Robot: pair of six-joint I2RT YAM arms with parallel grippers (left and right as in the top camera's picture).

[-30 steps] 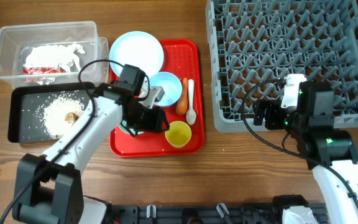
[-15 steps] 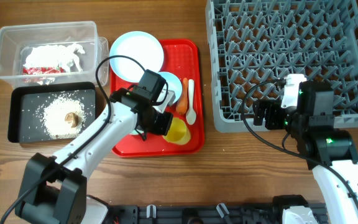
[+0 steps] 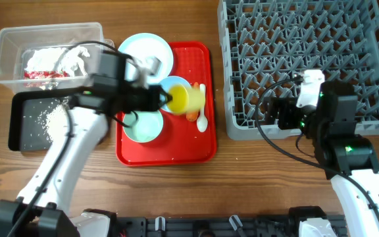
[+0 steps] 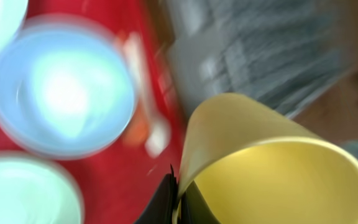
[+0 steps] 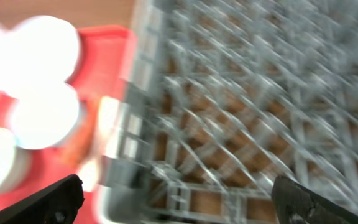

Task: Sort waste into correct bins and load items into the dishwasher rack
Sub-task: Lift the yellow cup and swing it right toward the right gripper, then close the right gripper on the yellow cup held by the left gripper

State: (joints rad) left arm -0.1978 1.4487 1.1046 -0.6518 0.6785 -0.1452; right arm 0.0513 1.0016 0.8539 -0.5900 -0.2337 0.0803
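Left gripper (image 3: 168,100) had grabbed the yellow cup (image 3: 191,97) and lifted it off the red tray (image 3: 176,153), so it looked ready to go to the dishwasher rack (image 3: 295,46) at three o'clock. Right gripper (image 3: 283,113) stayed wide, holding nothing.

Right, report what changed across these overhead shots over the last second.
The left gripper shut on the yellow cup and lifted it off the red tray, tipped sideways near the blue bowl. The right gripper stayed open at the rack; plate, spoon, clear tub and black tray unmoved.
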